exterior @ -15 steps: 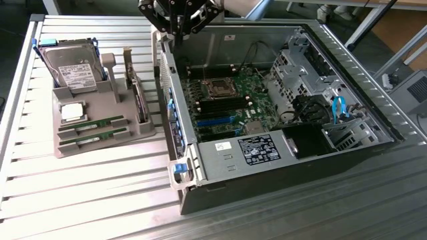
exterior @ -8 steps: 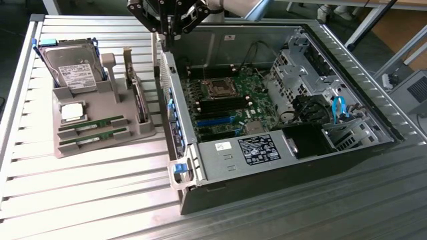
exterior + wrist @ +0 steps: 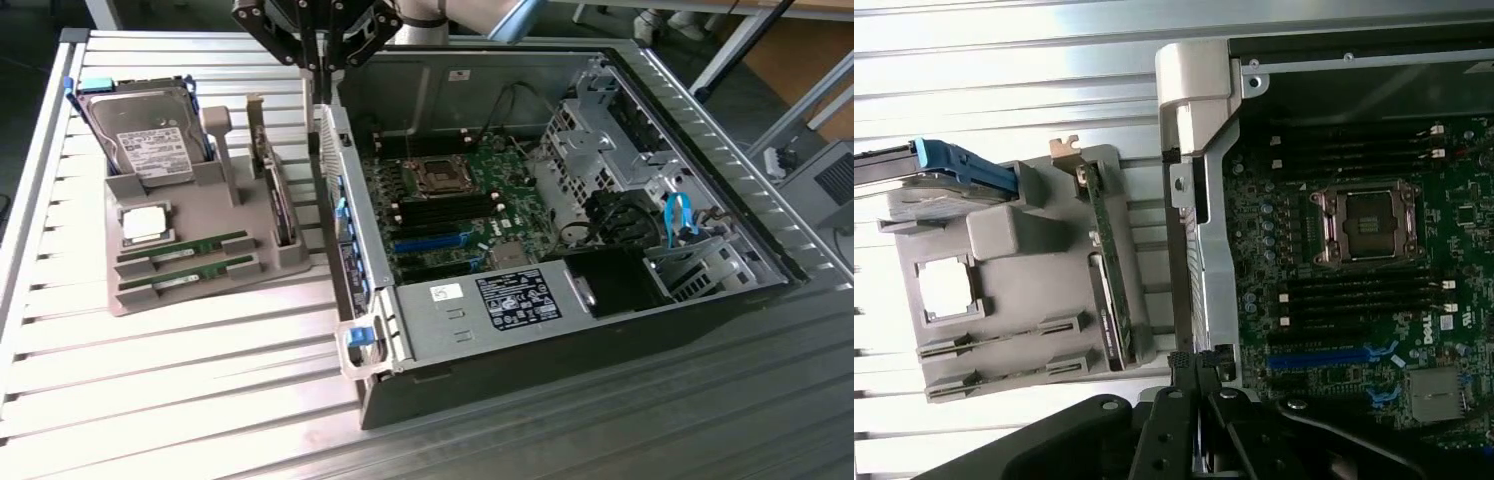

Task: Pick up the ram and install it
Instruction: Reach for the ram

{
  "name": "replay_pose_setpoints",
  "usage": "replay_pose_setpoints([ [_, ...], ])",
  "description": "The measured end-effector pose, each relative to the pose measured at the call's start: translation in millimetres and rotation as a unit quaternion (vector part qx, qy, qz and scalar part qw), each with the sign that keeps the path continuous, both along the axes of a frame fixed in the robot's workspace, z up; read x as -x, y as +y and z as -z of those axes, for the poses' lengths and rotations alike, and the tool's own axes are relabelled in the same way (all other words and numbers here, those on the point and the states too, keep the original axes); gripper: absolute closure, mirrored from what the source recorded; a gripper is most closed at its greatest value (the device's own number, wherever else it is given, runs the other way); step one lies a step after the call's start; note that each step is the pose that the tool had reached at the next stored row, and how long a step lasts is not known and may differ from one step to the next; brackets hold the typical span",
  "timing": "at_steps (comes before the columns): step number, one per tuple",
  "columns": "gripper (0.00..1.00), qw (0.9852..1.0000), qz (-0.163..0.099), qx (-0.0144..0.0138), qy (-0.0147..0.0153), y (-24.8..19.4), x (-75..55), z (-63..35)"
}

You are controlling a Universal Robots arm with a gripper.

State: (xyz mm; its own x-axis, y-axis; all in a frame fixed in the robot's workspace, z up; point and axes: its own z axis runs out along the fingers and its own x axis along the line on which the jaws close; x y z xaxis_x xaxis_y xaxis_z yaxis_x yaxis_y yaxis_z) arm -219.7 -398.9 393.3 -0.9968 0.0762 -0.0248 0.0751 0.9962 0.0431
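My tool (image 3: 319,68), its fingers drawn together and gripping nothing, hangs over the far-left wall of the open computer case (image 3: 441,75). The ram (image 3: 183,249) stands on edge in the grey holder (image 3: 200,215) on the surface (image 3: 174,380), at the exterior view's left of the case, with a second stick (image 3: 187,274) just nearer
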Motion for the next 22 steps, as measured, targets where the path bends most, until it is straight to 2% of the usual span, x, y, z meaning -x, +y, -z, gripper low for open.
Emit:
replay_pose_setpoints([
  [22,0.87,1.0000,0.000,0.0000,0.0000,0.0,39.1,0.0],
])
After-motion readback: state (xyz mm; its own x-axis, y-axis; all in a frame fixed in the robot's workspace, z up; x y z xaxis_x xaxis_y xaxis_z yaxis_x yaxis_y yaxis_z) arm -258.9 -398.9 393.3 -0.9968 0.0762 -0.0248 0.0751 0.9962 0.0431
